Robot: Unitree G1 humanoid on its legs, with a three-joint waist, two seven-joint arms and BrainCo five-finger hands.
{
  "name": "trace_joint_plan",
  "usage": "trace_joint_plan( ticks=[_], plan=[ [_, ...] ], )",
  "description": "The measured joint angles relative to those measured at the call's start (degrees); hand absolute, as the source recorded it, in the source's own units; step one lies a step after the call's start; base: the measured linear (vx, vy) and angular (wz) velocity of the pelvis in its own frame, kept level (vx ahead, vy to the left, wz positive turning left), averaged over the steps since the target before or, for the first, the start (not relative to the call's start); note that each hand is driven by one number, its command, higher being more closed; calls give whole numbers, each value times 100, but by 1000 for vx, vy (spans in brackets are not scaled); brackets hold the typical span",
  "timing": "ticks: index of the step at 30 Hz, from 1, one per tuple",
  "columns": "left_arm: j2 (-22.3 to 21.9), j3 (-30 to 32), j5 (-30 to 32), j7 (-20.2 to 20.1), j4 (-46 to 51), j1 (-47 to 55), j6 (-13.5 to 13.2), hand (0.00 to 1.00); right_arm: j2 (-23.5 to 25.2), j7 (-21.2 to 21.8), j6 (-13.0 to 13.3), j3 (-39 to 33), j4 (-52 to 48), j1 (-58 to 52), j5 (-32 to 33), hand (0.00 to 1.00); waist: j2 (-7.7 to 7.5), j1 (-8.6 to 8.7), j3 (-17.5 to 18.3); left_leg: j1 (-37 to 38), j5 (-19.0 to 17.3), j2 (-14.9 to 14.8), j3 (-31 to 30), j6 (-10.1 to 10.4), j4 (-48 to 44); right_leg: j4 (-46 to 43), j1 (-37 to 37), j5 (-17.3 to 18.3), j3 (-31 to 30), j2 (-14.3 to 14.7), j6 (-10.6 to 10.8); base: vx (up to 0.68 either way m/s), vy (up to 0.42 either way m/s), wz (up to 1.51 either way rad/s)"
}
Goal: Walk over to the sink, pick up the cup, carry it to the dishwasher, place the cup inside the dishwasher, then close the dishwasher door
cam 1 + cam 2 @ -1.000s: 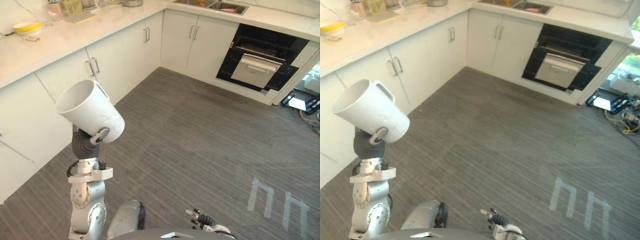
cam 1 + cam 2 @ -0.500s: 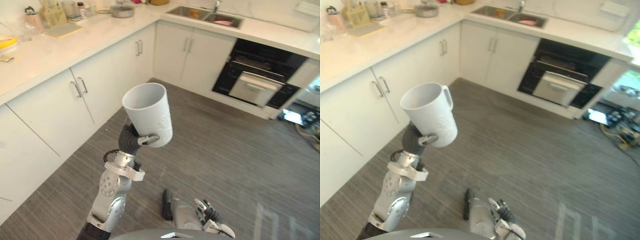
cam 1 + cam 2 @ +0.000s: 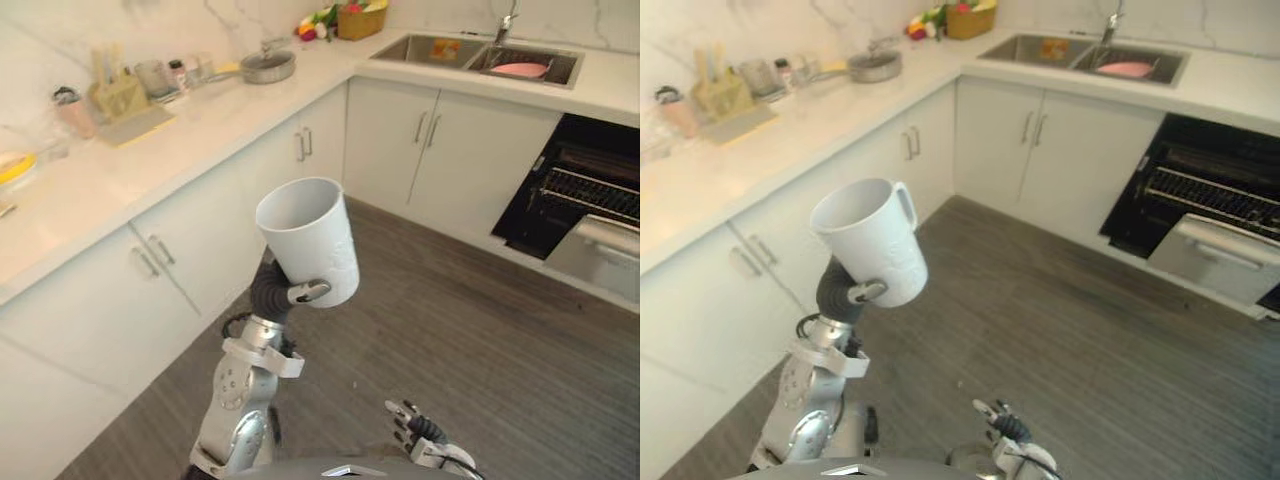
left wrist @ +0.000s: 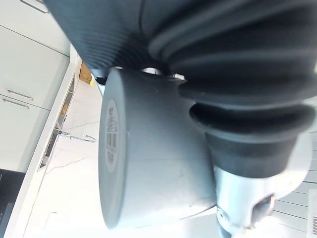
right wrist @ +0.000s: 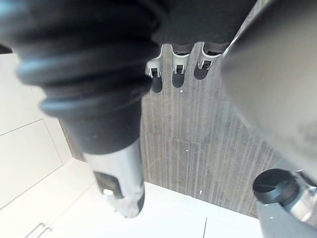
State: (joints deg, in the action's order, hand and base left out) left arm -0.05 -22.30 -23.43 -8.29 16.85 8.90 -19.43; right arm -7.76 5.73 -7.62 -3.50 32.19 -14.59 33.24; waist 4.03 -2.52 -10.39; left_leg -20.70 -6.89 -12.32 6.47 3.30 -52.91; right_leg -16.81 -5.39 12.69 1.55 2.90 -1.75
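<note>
Right hand [image 3: 425, 440]: low, at the near edge of the scene over the floor; fingers straight and slightly spread, holding nothing.
Left arm: raised upright from the elbow, wrist bent toward the counter side.
Left hand [image 3: 305, 292]: fingers and thumb curled round the lower wall of the cup, thumb across its front.
Cup [image 3: 310, 240]: white, held in the air above the floor, well apart from sink and dishwasher; mouth up and tilted toward the cabinets, handle on the far side of the rim.
Floor [image 3: 450, 330]: grey striped planks between the robot and the cabinets.
Cabinets [image 3: 200, 240]: white doors with bar handles, running along the left and turning at the far corner.
Counter [image 3: 170, 150]: pale marble; carries a utensil holder [image 3: 118, 95], jars [image 3: 155, 77] and a lidded pan [image 3: 266, 67].
Basket [image 3: 362, 20]: far corner, holding fruit or vegetables.
Sink [image 3: 470, 55]: double basin under a faucet [image 3: 507, 18]; a pink item [image 3: 520, 69] lies in the right basin.
Dishwasher [image 3: 590, 220]: right of the sink cabinets, open; dark cavity with a wire rack, silver door tilted out below.
</note>
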Motion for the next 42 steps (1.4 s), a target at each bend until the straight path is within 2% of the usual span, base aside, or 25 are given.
trace_joint_plan(
  ticks=[2, 4, 6, 7, 8, 9, 10, 11, 12, 15, 18, 21, 23, 24, 25, 27, 28, 29, 30, 31, 35, 37, 38, 41, 42],
  plan=[
    [26, 331, -8, 8, -13, 201, -236, 100, 42, 578, 1026, -377, 906, 479, -219, 0, -57, -68, 9, 462, 206, 194, -463, 227, 3508, 10, -311, 333, -640, -21, 94, 752, 241, -142],
    [64, 390, -17, -88, -66, 217, -277, 100, -50, 827, 1429, -515, 1173, 508, -215, 0, -63, -50, 22, 624, 439, 302, -735, 252, 4251, -88, -656, 782, -948, -111, 217, 728, 418, -105],
    [223, 381, -86, -350, -76, 282, -351, 100, -29, 872, 1576, -549, 1240, 411, -77, 0, -247, -59, 204, 535, 1103, 503, -799, 266, 3635, -407, -882, 1342, -1133, -339, 400, 636, 477, -65],
    [438, 387, -132, -540, -157, 290, -344, 100, 167, 856, 1634, -640, 1508, 397, 117, 0, -617, 61, 433, 307, 720, 797, -725, 185, 2931, -846, -787, 1476, -1011, -683, 565, 671, 434, -1],
    [504, 420, -136, -670, -201, 208, -289, 100, 298, 851, 1635, -681, 1680, 387, 257, 0, -800, 130, 483, 203, 249, 963, -690, 92, 2342, -1542, -599, 1322, -837, -862, 753, 692, 414, 16],
    [536, 416, -148, -727, -201, 152, -256, 100, 371, 851, 1625, -720, 1782, 373, 308, 0, -878, 127, 473, 231, 71, 1032, -651, 31, 2159, -1963, -493, 1174, -754, -917, 797, 654, 379, 22],
    [633, 403, -227, -843, -202, 49, -137, 100, 567, 851, 1618, -957, 2057, 358, 400, 0, -969, 138, 462, 498, -252, 1203, -616, -112, 2113, -2902, -196, 527, -482, -1098, 757, 478, 280, 9],
    [674, 401, -255, -884, -204, 4, -87, 100, 644, 850, 1624, -1061, 2199, 356, 475, 0, -947, 146, 431, 708, -361, 1256, -600, -174, 2191, -3384, -33, -26, -370, -1202, 664, 536, 297, -8],
    [702, 427, -297, -975, -197, -37, -24, 100, 713, 880, 1641, -1099, 2431, 349, 507, 0, -856, 170, 331, 1326, -484, 1262, -500, -306, 2504, -4104, 229, -220, -234, -1356, 618, 465, 242, -32],
    [734, 161, -280, -1215, -144, -154, -12, 100, 715, 896, 1872, -1021, 2197, 168, 646, 0, -526, 407, 452, 2326, -552, 1078, -288, -410, 3542, -3844, 1346, 466, 513, -1278, 432, 410, 193, -33],
    [874, -172, -268, -1341, -13, -354, 65, 100, 825, 791, 2085, -1024, 1717, 2, 1001, 0, -443, 474, 400, 2776, -634, 866, -27, -291, 3920, -2309, 1902, 421, 1173, -1150, 404, 366, 81, -48],
    [985, -239, -222, -1434, 315, -458, 77, 100, 1054, 611, 2537, -990, 574, -261, 1633, 0, -278, 608, 305, 3137, -1180, 378, 309, 8, 3498, 51, 1966, -583, 1357, -625, 218, 563, 3, -52],
    [923, -84, -226, -1473, 502, -429, -4, 100, 1068, 434, 3086, -848, -634, -464, 1895, 0, -357, 604, 224, 3528, -1745, 212, 570, 222, 2971, 253, 1844, -1628, 1504, -639, 26, 583, -85, -57],
    [890, -73, -222, -1476, 503, -392, -32, 100, 1064, 397, 3202, -847, -883, -454, 1954, 0, -282, 596, 200, 3640, -1819, 136, 673, 237, 2860, -51, 1881, -1699, 1558, -635, -32, 457, -92, -54],
    [833, -89, -215, -1484, 506, -268, -134, 100, 1057, 360, 3431, -855, -1332, -420, 2080, 0, -124, 610, 205, 3746, -1863, -32, 833, 178, 2605, -639, 2003, -1334, 1593, -582, -193, 420, -90, -35],
    [769, -295, -127, -1492, 519, -225, -245, 100, 1090, 339, 3682, -851, -2169, -477, 2094, 0, -41, 670, 217, 3607, -1702, -181, 787, 20, 1941, -1343, 2179, -708, 1600, -601, -223, 402, -120, -11],
    [702, -454, -110, -1489, 531, -182, -261, 100, 1110, 163, 3770, -843, -2788, -501, 2043, 0, -14, 706, 215, 3436, -1433, -328, 703, 12, 1335, -1636, 2165, -364, 1641, -559, -262, 377, -159, -4],
    [617, -598, -108, -1464, 562, -73, -302, 100, 1108, 11, 3854, -888, -3321, -504, 2028, 0, 29, 741, 217, 3079, -823, -477, 485, -225, 559, -1791, 2049, -62, 1647, -464, -265, 1088, -294, -113],
    [523, -877, 13, -1421, 557, 472, -469, 100, 1110, -163, 4461, -1480, -4232, -249, 1778, 0, -7, 590, 251, 1413, -313, -224, -111, -333, -974, -562, 787, 51, 1093, 92, -310, 1119, -232, -156],
    [527, -918, 33, -1403, 507, 488, -603, 100, 1082, -233, 4599, -1524, -4278, -176, 1655, 0, -16, 503, 256, 1310, -621, -151, 36, -314, -471, -429, 594, 3, 968, 107, -433, 1180, -167, -177],
    [535, -958, 123, -1293, 424, 488, -649, 100, 1014, -418, 4617, -1465, -4657, -22, 1586, 0, -33, 517, 244, 1109, -923, 31, 361, -342, 563, 143, -259, 154, 378, 125, -401, 568, 70, -65],
    [594, -1037, 384, -1031, 450, 470, -661, 100, 937, -608, 4719, -1442, -4963, 288, 1220, 0, -283, 428, 305, 1112, -552, 912, -296, 28, 2958, 487, -591, 189, 35, -219, -276, 434, 216, -71],
    [594, -1032, 548, -900, 474, 456, -685, 100, 768, -648, 4700, -1428, -4857, 581, 1052, 0, -256, 348, 282, 998, -101, 1017, -669, 253, 3768, 577, -725, 262, -238, -209, -121, 356, 238, -99],
    [728, -1182, 676, -879, 461, 477, -655, 100, 716, -771, 4555, -1209, -5142, 406, 909, 0, -125, 216, 355, 819, 718, 852, -760, 114, 3843, 598, -1289, 598, -661, -177, 328, 445, 349, -122],
    [808, -1173, 670, -927, 484, 501, -663, 100, 816, -763, 4539, -1154, -5186, 261, 904, 0, -269, 165, 422, 701, 887, 878, -692, 78, 3385, 500, -1347, 783, -796, -286, 369, 365, 317, -109]
  ],
)
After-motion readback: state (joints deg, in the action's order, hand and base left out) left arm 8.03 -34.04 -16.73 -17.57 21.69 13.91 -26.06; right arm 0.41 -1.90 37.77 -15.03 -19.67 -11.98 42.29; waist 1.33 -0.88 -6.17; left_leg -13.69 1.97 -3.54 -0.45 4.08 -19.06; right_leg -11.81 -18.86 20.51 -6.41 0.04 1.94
